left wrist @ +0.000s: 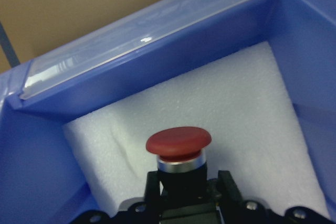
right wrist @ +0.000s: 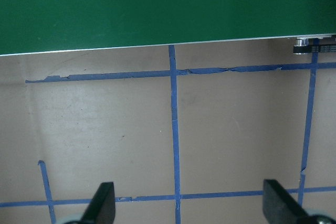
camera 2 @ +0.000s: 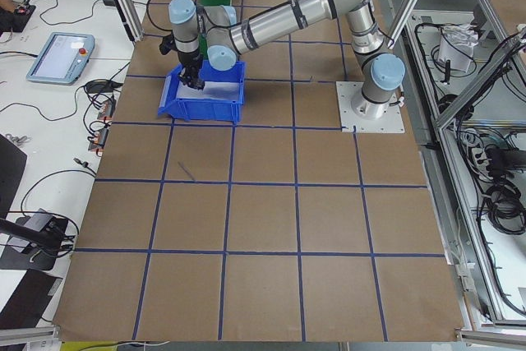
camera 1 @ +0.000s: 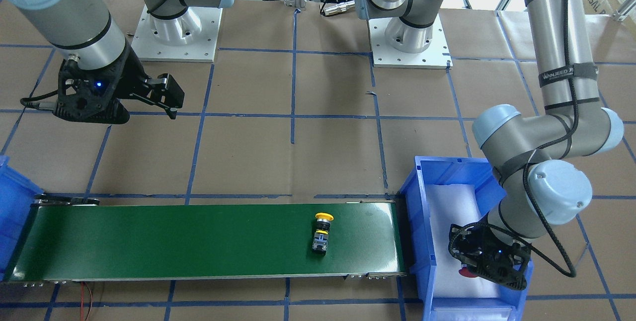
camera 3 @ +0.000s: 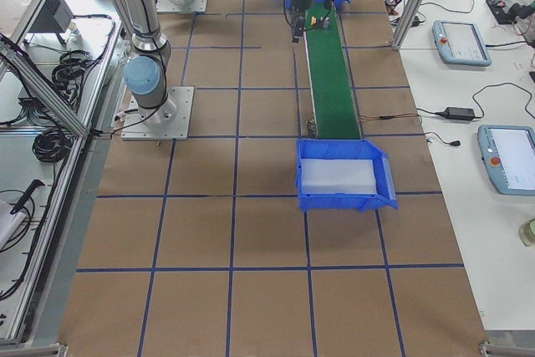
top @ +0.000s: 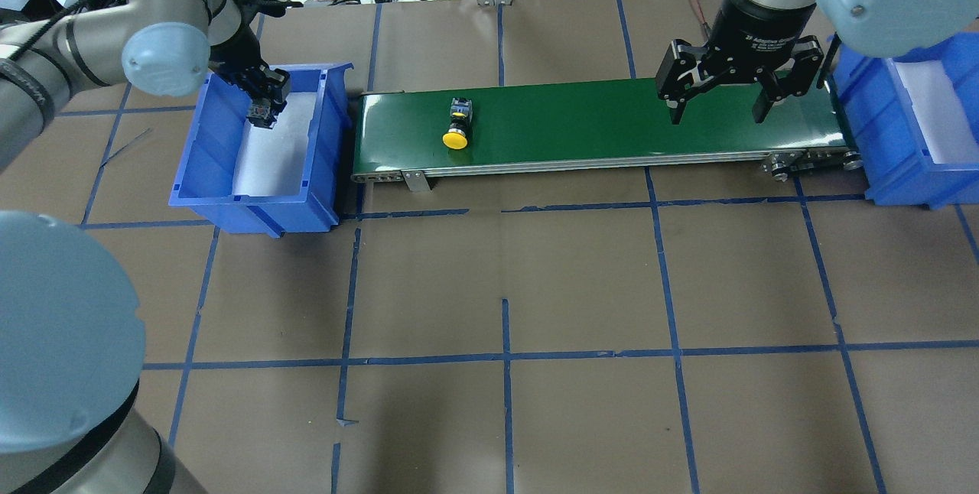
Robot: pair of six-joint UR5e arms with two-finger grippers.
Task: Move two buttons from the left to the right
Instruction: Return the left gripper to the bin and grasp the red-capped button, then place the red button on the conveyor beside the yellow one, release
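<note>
Left pincer (left wrist: 187, 188), bottom centre of its wrist view, clamps the red button (left wrist: 178, 142) by the body inside the bin (left wrist: 299, 40). Overhead, the yellow button (top: 457, 127) lies on the belt (top: 581, 115), left of centre; right pincer (top: 716, 105), upper right, gapes empty. Red set down close could knock yellow off.

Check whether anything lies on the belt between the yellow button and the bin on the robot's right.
Nothing visible does. The green belt is bare from the yellow button to its end at the right bin. The right gripper hangs open, raised, near that end, not touching the belt.
</note>
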